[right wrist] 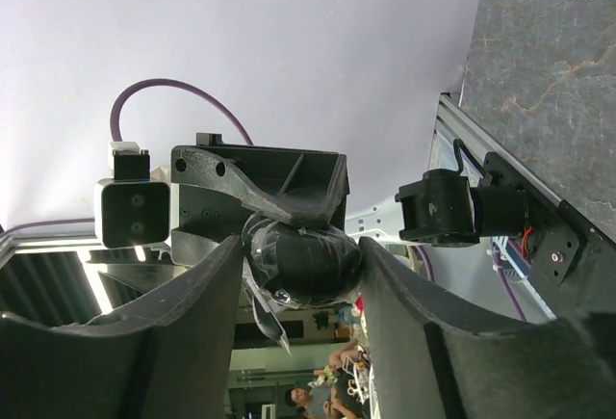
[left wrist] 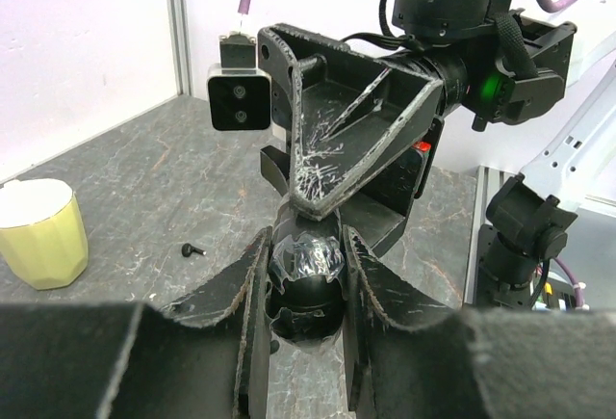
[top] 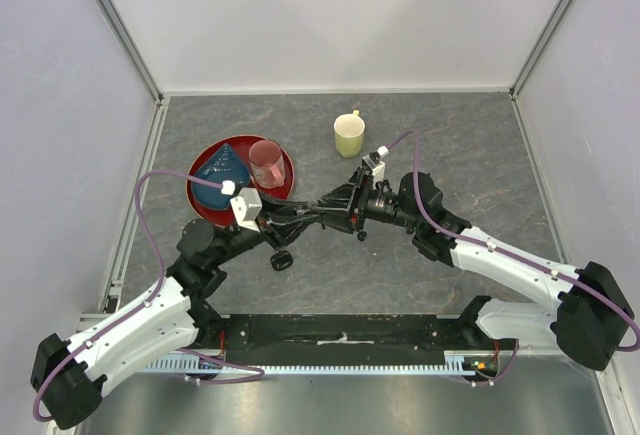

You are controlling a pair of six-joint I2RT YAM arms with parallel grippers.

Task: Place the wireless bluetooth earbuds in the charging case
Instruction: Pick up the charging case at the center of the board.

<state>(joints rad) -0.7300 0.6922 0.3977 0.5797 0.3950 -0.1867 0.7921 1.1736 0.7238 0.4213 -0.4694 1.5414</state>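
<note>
A: Left gripper [left wrist: 308, 244]?
B: Clamped on the case [left wrist: 306, 294]. It's a glossy black oval with clear film on top, held up off the table [top: 480, 155].
A: Right gripper [right wrist: 300, 246]?
B: Nose to nose with the left one, fingers either side of the same case. Partly closed, can't tell if they press it.
A: Earbuds?
B: Two earbuds [left wrist: 192, 248] visible, tiny, lying on the table, one left of the left gripper, between it and the mug [left wrist: 38, 231], the other partly hidden beneath the grippers. They touch neither.
A: Rest?
B: Another black pod [top: 281, 260] on the table, near side of the left gripper. Red plate [top: 205, 205] behind it, with a blue cone [top: 222, 165] and a pink cup [top: 267, 162].
</note>
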